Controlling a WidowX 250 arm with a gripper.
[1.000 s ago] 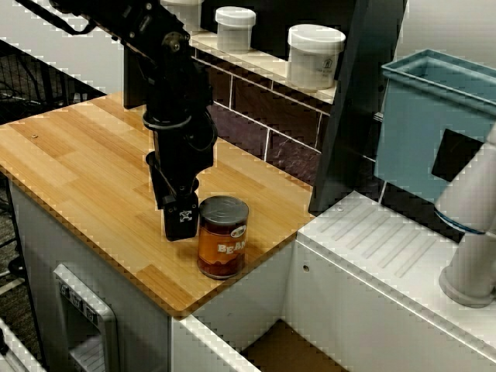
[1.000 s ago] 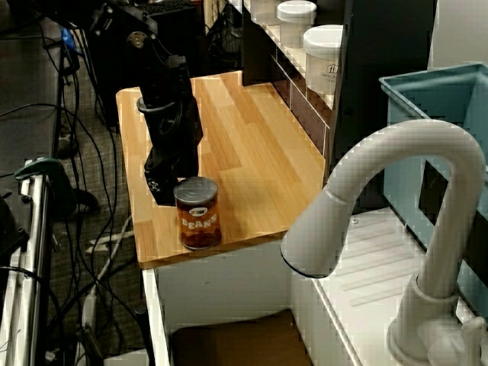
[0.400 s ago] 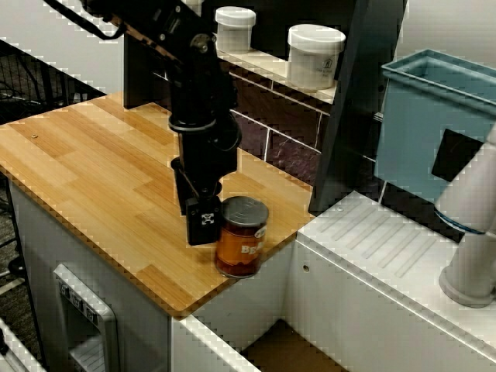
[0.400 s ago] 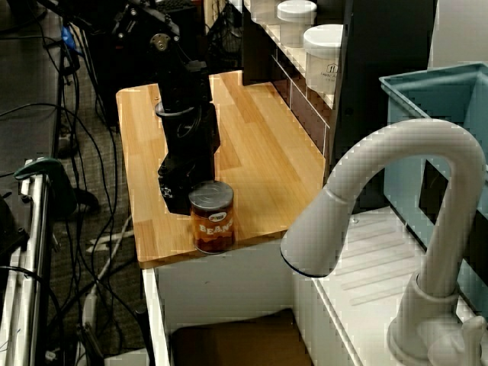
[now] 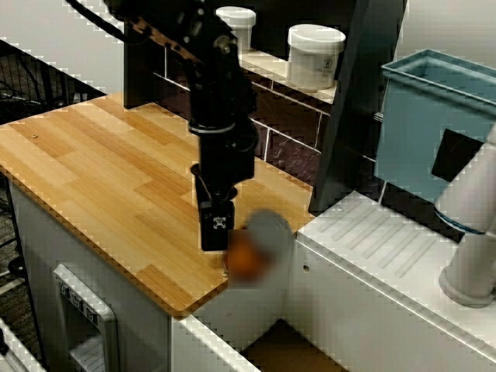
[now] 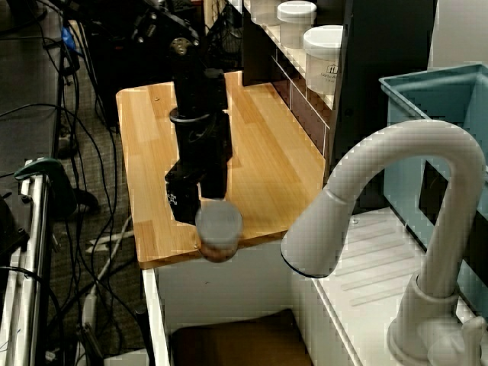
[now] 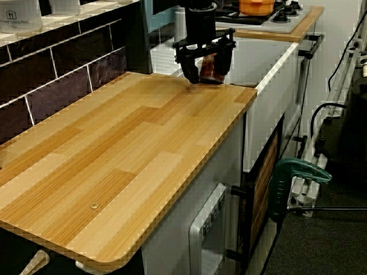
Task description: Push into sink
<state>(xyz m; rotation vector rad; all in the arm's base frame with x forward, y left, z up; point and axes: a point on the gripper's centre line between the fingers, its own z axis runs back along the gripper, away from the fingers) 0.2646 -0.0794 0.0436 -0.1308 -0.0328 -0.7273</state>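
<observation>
Can at the brink

The can (image 5: 249,249) tips blurred over the worktop (image 5: 93,167) edge above the sink (image 6: 229,343); pincer (image 7: 205,64), fingers spread, grips nothing. It may bounce out.

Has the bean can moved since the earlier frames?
Yes. The can has slid to the wooden counter's edge nearest the sink, now blurred and tipping over it.

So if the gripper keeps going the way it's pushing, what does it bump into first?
The can, blurred and tipping at the counter's edge, right in front of the gripper. Past it, probably just the drop into the sink.
</observation>
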